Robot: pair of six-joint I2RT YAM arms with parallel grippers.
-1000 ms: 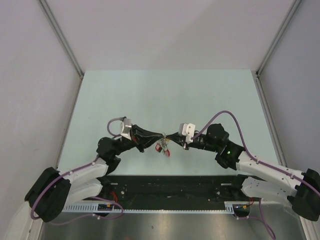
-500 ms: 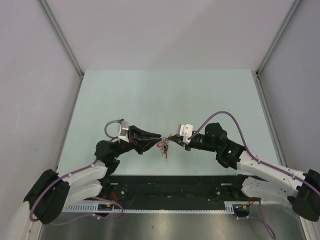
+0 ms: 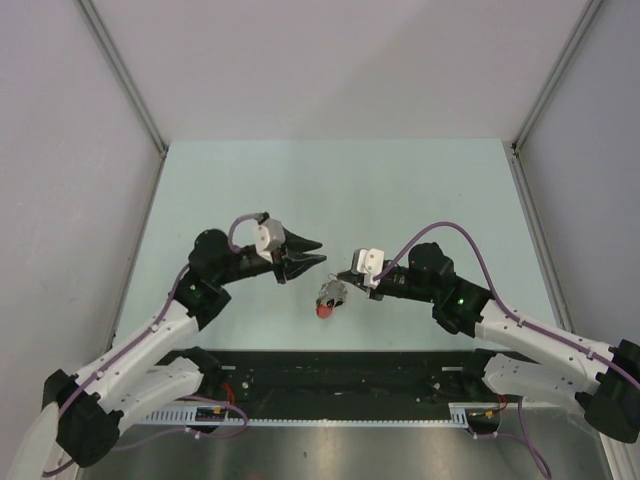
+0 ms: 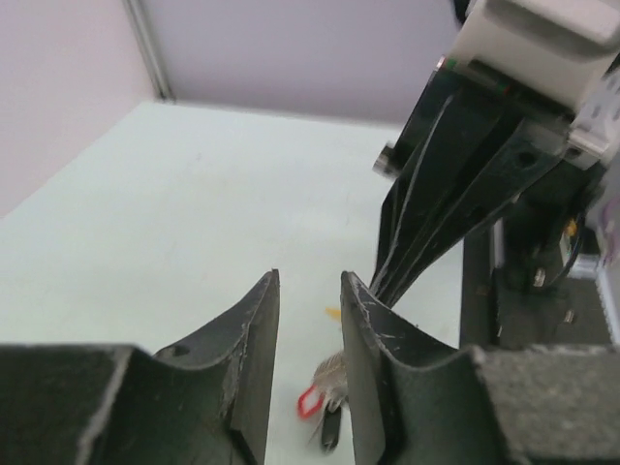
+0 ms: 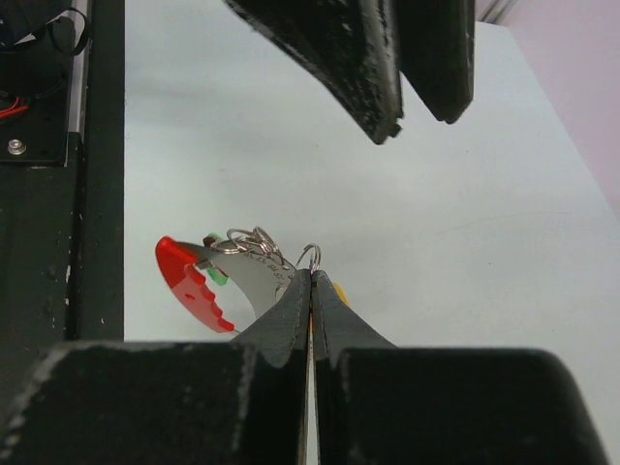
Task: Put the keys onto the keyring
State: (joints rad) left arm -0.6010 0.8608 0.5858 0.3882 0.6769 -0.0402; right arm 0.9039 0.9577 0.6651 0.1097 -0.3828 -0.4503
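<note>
My right gripper [image 3: 346, 279] is shut on a small wire ring of the keyring [image 5: 242, 274] and holds it above the table. The keyring has a red curved band [image 5: 186, 279] and a pale grey tag, with thin wire loops [image 5: 254, 239] on top. A green key head [image 5: 216, 275] peeks from behind the tag, and a yellow-orange key head [image 5: 339, 291] shows beside my right fingertips. The bunch hangs below my right fingertips in the top view [image 3: 328, 298]. My left gripper [image 3: 312, 254] is open and empty, up and left of the bunch. The bunch also shows between its fingers in the left wrist view [image 4: 327, 386].
The pale green table [image 3: 330, 190] is bordered by grey walls and metal corner posts. A black rail [image 3: 340, 365] runs along the near edge between the arm bases. The right gripper's black fingers [image 4: 455, 184] reach close in front of the left wrist camera.
My left gripper has let go of the bunch, opened and pulled back up. The keyring now hangs from my right gripper alone, slightly lower.
</note>
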